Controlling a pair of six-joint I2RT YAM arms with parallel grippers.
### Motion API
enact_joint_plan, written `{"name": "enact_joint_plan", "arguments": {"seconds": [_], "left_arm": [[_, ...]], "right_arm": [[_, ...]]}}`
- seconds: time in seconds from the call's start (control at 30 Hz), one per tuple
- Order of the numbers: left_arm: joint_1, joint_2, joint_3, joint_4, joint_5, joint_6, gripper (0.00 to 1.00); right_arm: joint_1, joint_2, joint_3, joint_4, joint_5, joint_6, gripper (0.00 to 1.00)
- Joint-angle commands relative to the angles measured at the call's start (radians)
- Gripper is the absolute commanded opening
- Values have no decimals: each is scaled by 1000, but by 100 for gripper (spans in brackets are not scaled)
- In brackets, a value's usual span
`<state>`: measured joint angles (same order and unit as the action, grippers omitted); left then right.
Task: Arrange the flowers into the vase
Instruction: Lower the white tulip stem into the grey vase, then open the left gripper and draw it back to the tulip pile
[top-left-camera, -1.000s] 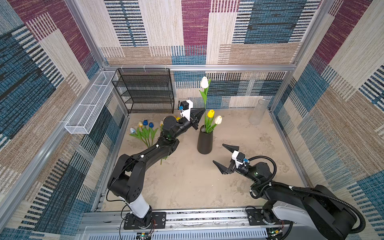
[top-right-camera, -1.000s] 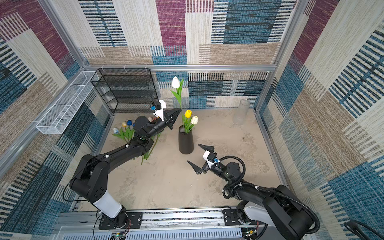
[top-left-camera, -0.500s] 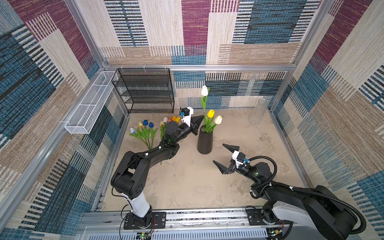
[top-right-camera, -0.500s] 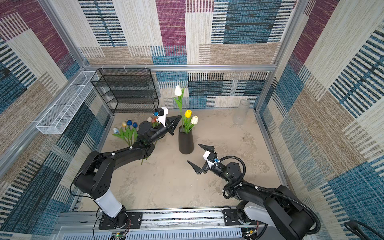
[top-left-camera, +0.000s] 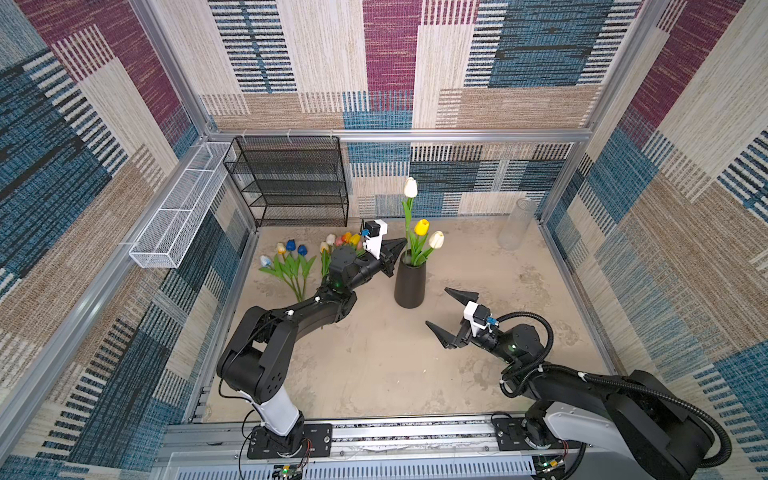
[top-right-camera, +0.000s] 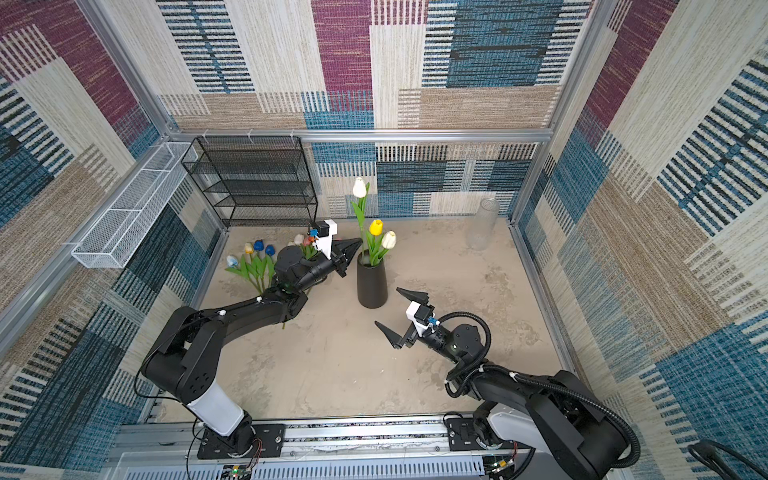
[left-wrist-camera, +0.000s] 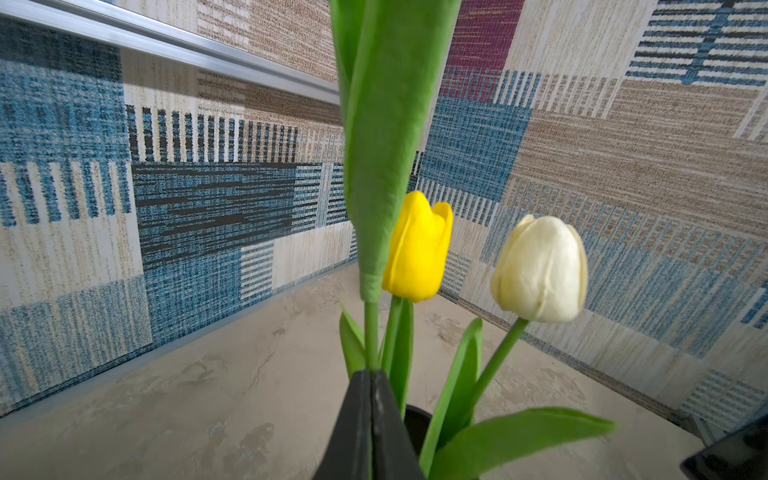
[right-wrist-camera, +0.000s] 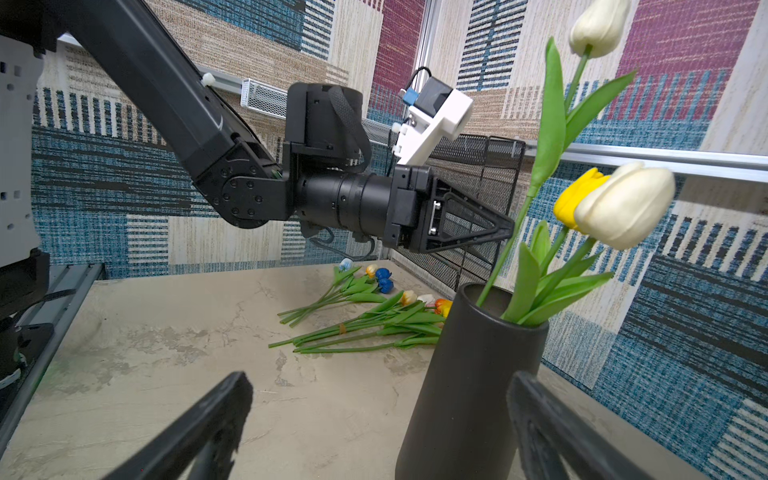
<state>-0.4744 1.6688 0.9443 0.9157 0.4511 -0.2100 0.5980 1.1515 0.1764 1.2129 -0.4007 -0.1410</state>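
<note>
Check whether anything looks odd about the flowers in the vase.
The tall white tulip stands far above the yellow tulip beside it in the vase, its stem leaning over the rim, pinched by the left gripper's fingers. Nothing else stands out.

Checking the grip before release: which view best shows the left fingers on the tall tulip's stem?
Right wrist: it sees the left fingers side-on, shut on the stem of the tall tulip just above the vase. Left wrist shows only the fingertips and stem close up; in both top views the contact is tiny.
</note>
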Motion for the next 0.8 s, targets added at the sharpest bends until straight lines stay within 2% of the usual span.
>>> {"name": "enact_joint_plan", "arguments": {"seconds": [0.0, 0.17, 0.37, 0.6, 0.77], "left_arm": [[-1, -41, -4, -123, -10, 97, 14], [-1, -100, 14, -350, -21, 174, 18], [-1, -142, -3, -425, -28, 192, 24], [0, -188, 54, -582, -58, 241, 28], [17, -288, 20, -613, -87, 258, 32]], "right_arm": [[2, 0, 5, 23, -5, -5, 100], [2, 6, 6, 23, -8, -2, 100], [2, 24, 11, 27, -10, 1, 100], [2, 20, 11, 23, -6, -2, 100], [2, 7, 9, 16, -9, -3, 100]]}}
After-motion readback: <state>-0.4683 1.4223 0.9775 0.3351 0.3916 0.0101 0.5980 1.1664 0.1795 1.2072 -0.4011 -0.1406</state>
